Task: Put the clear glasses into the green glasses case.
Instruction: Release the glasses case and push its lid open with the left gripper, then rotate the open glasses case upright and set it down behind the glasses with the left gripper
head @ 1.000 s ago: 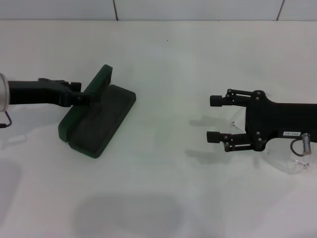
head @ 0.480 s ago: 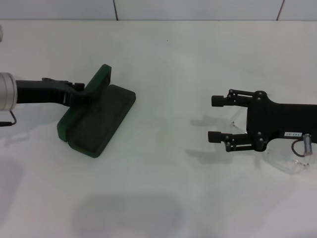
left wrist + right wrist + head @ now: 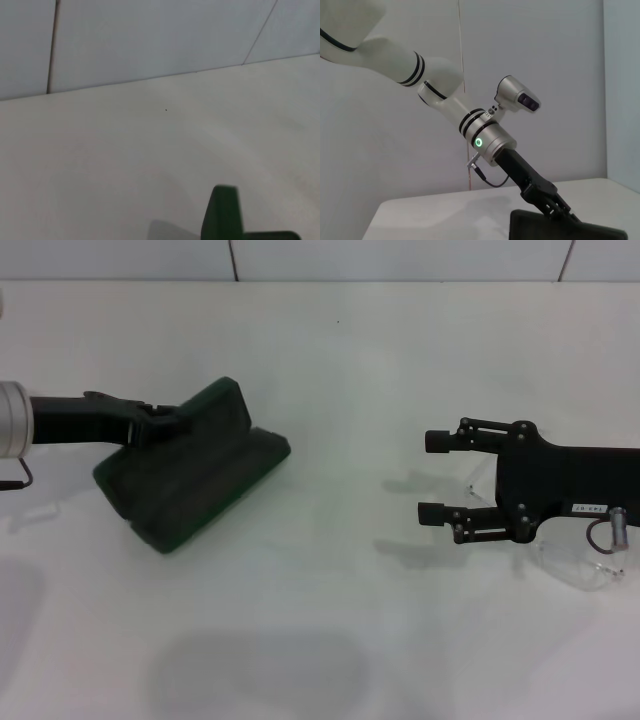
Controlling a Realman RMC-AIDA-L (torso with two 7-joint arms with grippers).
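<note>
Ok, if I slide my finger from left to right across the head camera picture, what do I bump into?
Left gripper → green glasses case → bare white table → right gripper, fingers open → clear glasses, mostly under the right arm.

A plain white table (image 3: 330,570) meets a pale panelled wall (image 3: 150,40).

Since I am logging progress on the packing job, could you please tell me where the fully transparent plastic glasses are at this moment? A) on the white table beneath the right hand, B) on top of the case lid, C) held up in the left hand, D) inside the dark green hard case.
A: the fully transparent plastic glasses lie on the white table under the open right hand, far from the dark green hard case at the left hand.
</note>
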